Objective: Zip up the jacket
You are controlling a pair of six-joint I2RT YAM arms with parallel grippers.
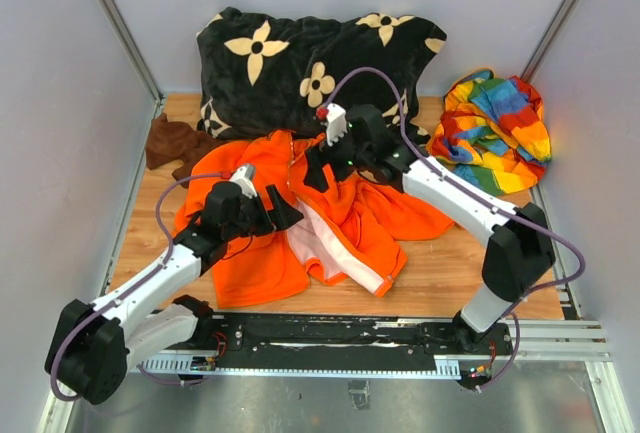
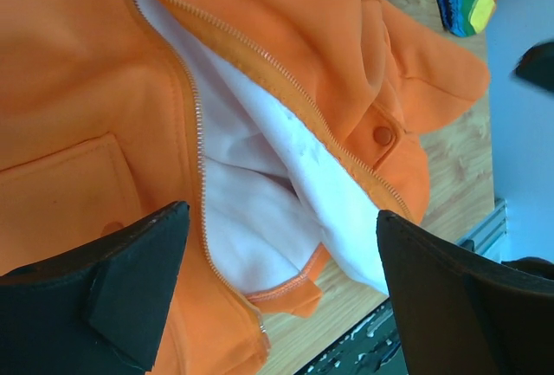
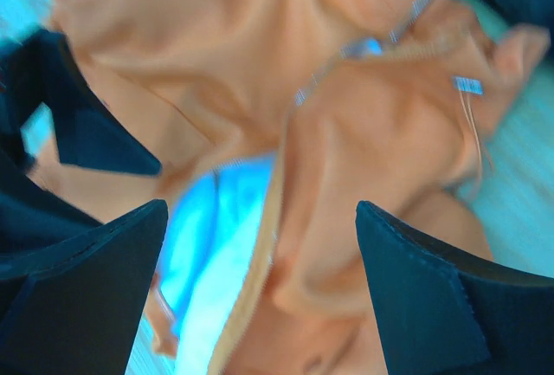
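Evidently unzipped, the orange fleece jacket [image 1: 250, 273] lies mid-table. The left gripper [image 1: 280, 208] at its nine o'clock and the right gripper [image 1: 318, 166] at twelve both gape empty, seemingly poised over the zipper [image 2: 195, 124].

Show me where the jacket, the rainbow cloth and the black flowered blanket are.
jacket [image 1: 250, 273], top external view, near front panel.
rainbow cloth [image 1: 497, 133], top external view, its middle.
black flowered blanket [image 1: 300, 53], top external view, its middle.
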